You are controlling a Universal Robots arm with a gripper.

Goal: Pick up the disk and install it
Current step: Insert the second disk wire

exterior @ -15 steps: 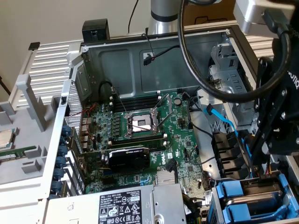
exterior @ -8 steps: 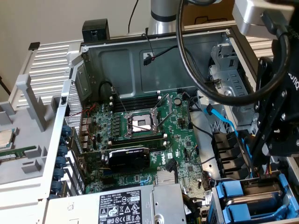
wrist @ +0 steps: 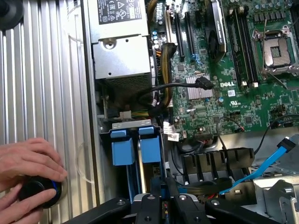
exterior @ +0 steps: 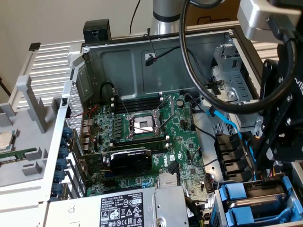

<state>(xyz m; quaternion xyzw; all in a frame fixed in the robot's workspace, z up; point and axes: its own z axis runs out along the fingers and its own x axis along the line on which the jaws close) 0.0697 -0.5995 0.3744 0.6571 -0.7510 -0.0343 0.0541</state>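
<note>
An open computer tower lies on its side with a robot arm reaching into it. The pincer [wrist: 164, 190] is a black 2-fingered tool hanging over the drive bay [exterior: 221, 204] at the corner of the case. Its fingers are drawn almost together. A thin sliver of blue plastic shows between them, but it is not clear whether they actually clamp it.

The disk [wrist: 150, 148] sits in its bright blue carrier directly under and just ahead of the pincer's fingertips, standing in the bay. A second blue carrier [wrist: 120, 148] stands just beside it, on the side of the pincer nearer the case wall. A narrow grey metal edge runs between the 2.

Beyond the 2 carriers from the pincer lies the silver power supply [wrist: 122, 56], with a black label. To the pincer's other side, away from the case wall, spreads the green motherboard [wrist: 219, 93] with its open processor socket [wrist: 275, 49], well apart from the pincer. A blue flat cable [wrist: 261, 165] passes near the pincer on that same side.

Outside the case, on a ribbed silver panel [wrist: 46, 84] well apart from the pincer, a person's hand [wrist: 28, 161] rests on a round black knob [wrist: 39, 192].

In the exterior view the pincer [exterior: 274, 156] hangs just above the bay, with thick black cables [exterior: 189, 61] looping behind it.
</note>
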